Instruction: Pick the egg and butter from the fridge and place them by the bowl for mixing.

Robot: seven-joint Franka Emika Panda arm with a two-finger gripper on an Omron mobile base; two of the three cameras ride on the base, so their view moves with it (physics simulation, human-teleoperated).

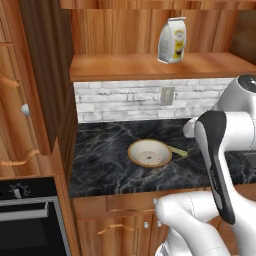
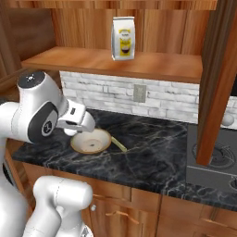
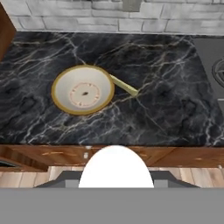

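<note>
Bowl: the bowl [image 3: 83,89] stood upright on the dark marbled worktop [image 3: 166,118], left of the middle in the hand view, and held nothing.
Butter: the butter [image 3: 124,85] lay flat just right of the bowl, one end at the rim. Its long axis ran slantwise away from the bowl, toward the stove side, so that half of the job looked done.
Egg: the egg [image 3: 116,164] sat at the bottom middle of the hand view, between the fingers [image 3: 70,179], off the worktop and out past its front edge.
Fingers: they seemed to pinch the egg from both sides, with a dark tip showing at each flank.
Key relation: the bowl lay ahead of the fingers and a little to the left. The bare worktop in front of the bowl and the butter lay almost straight ahead, so a forward and downward reach would likely do.
Stove: the stove [image 3: 212,57] took up the right edge, well apart from the bowl.
Risk: a round egg may roll once let go.
</note>
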